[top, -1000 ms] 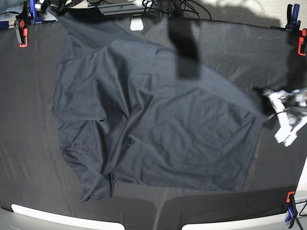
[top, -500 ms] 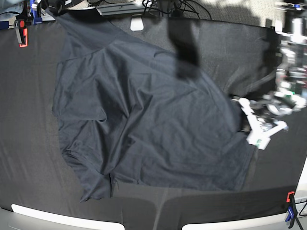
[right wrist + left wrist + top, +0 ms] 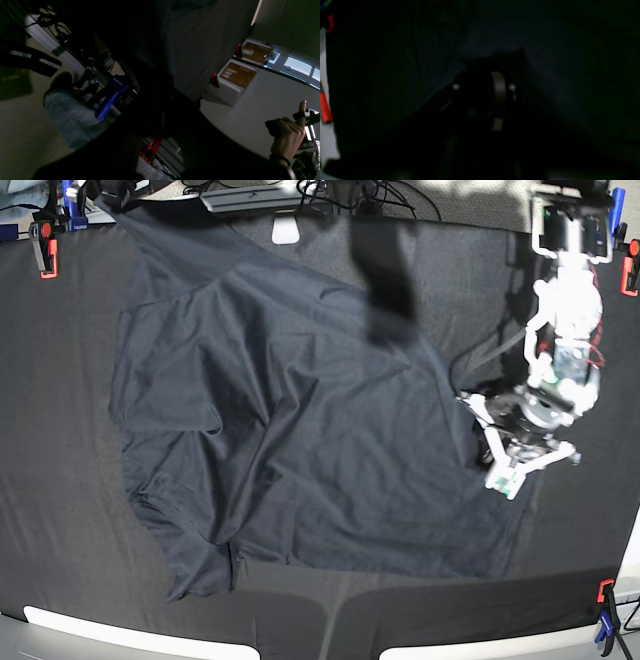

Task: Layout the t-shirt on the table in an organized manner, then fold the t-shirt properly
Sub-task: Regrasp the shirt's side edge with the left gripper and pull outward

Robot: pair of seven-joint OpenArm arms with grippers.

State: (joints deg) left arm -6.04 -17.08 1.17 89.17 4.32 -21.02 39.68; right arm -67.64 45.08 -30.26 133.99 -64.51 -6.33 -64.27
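Slate-grey t-shirt (image 3: 300, 430) spread across the black-clothed table (image 3: 60, 480), filling most of the middle, rumpled toward 7 o'clock where a fold bunches near the bottom hem. One upper corner drawn up and away to 11 o'clock, off the far table edge.

Left gripper (image 3: 492, 450) at 3 o'clock in the base view, white fingers (image 3: 505, 478) spread in a V, tips over the shirt's right edge; no cloth seen pinched between them. Cannot tell whether the tips touch the fabric. Left wrist view nearly black: dim grey cloth and a faint pale band at centre only, plus a red clamp (image 3: 325, 107) at its 9 o'clock edge.

Right gripper out of sight in the base view, lost at 11 o'clock beyond the table edge; in the right wrist view only a dark mass, jaws pressed together, dark cloth hanging close by, grip on it not discernible. Blue clamp (image 3: 110, 96) at 9 o'clock there, a person's hand (image 3: 287, 137) at 4 o'clock.

Red and blue clamps (image 3: 43, 250) along the table's corners.
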